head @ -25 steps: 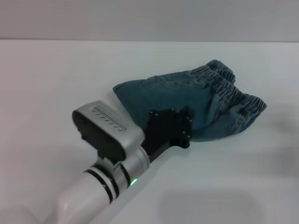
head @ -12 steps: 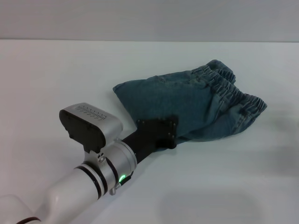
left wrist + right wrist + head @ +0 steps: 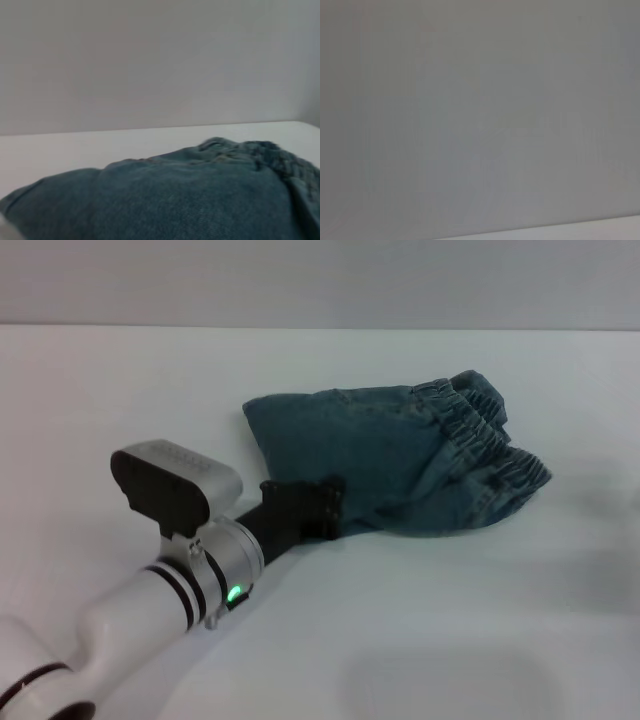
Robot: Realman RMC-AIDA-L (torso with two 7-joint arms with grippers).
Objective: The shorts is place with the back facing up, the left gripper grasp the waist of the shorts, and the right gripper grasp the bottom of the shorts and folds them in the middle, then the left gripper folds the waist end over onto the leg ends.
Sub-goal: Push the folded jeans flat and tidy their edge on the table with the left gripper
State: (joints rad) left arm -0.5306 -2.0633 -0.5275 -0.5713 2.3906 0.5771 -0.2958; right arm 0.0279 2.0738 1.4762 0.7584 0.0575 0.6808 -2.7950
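Observation:
The blue denim shorts (image 3: 380, 445) lie folded in a compact bundle at the middle of the white table. Their ruffled elastic waist (image 3: 482, 425) is on top at the bundle's right end. The leg ends are not distinguishable in the folded cloth. My left gripper (image 3: 325, 508) is low at the bundle's near edge, touching the denim. The silver-white arm (image 3: 190, 580) runs back toward the lower left. The left wrist view looks across the shorts (image 3: 175, 200) from close up, with the waist (image 3: 280, 160) at their far side. My right gripper is out of view.
The white table (image 3: 150, 390) stretches around the shorts on all sides, with a grey wall (image 3: 320, 280) behind it. The right wrist view shows only that wall and a thin strip of table edge (image 3: 600, 225).
My left arm has drawn back toward the lower left, the gripper moving from over the shorts to their near edge. The bundle's right waist end has shifted slightly left.

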